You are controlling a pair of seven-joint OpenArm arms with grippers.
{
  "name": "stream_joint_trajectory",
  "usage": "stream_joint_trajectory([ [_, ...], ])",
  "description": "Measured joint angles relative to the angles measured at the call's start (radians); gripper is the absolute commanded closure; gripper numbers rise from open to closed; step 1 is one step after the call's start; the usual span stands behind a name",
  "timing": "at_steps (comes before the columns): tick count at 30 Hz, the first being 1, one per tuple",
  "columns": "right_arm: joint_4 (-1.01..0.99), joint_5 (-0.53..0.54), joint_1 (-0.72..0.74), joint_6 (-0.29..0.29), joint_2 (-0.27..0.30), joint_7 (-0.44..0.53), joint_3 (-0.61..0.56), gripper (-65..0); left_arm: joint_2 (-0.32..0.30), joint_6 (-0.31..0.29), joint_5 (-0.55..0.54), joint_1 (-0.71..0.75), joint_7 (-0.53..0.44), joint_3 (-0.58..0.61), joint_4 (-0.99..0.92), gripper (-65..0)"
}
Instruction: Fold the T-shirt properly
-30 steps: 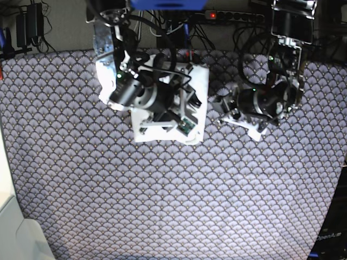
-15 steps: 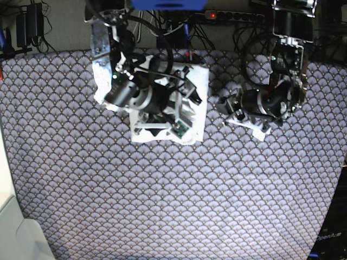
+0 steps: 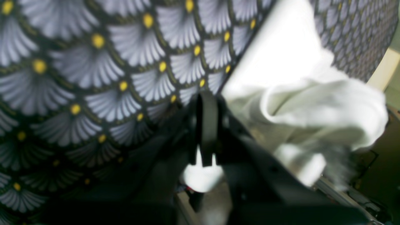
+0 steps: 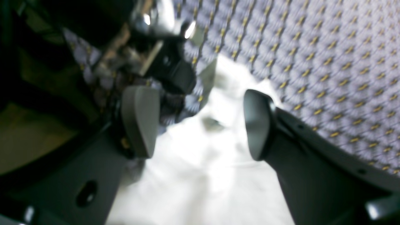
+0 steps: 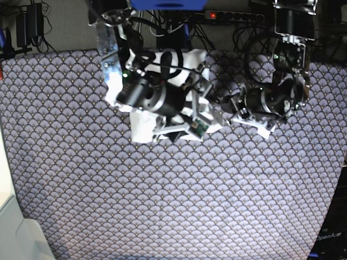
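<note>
The white T-shirt (image 5: 142, 129) lies bunched at the back of the table, mostly hidden under my right arm. In the right wrist view my right gripper (image 4: 200, 125) is open, its two pads spread just above the white cloth (image 4: 200, 175). In the base view it sits at the shirt's front edge (image 5: 181, 127). My left gripper (image 3: 204, 125) looks shut, with a bit of white cloth between its fingers. A raised, bunched fold of the T-shirt (image 3: 312, 93) hangs right beside it. In the base view it is at the shirt's right edge (image 5: 223, 105).
The patterned grey-violet tablecloth (image 5: 173, 200) covers the whole table. A power strip and cables (image 5: 227, 16) lie behind the back edge. A pale edge (image 5: 11, 227) runs along the front left corner.
My right arm has shifted slightly toward my left arm over the shirt. The shirt's right edge has been drawn out toward my left gripper, which has moved slightly back.
</note>
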Motion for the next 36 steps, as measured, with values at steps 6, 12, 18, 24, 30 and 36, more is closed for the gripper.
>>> stream_joint_trajectory([
  [6, 0.040, 0.002, 0.004, 0.000, 0.028, 0.026, 0.156, -43.3, -0.002, 0.000, -0.001, 0.011, 0.001, -0.025, 0.001, -0.2],
  [12, 0.040, -0.003, -0.069, 0.000, 0.091, 0.022, 0.261, -40.2, -0.029, 0.000, 0.000, 0.006, 0.003, -0.027, 0.001, -0.2],
  [18, 0.040, -0.003, -0.120, 0.000, 0.114, 0.026, 0.258, -38.6, -0.062, 0.000, 0.000, 0.003, 0.001, -0.153, -0.004, -0.2],
  [24, 0.040, -0.003, -0.107, 0.000, 0.113, 0.023, 0.257, -40.9, -0.141, -0.003, -0.001, 0.006, 0.000, -0.204, -0.005, -0.2],
  [30, -0.005, -0.007, -0.005, 0.000, 0.190, 0.023, 0.080, -41.5, -0.145, -0.003, -0.003, 0.044, 0.005, -0.201, 0.003, -0.2],
  [36, -0.066, -0.005, 0.103, 0.000, 0.234, 0.022, -0.036, -41.5, -0.145, -0.003, -0.005, 0.051, 0.003, -0.201, 0.003, -0.2],
])
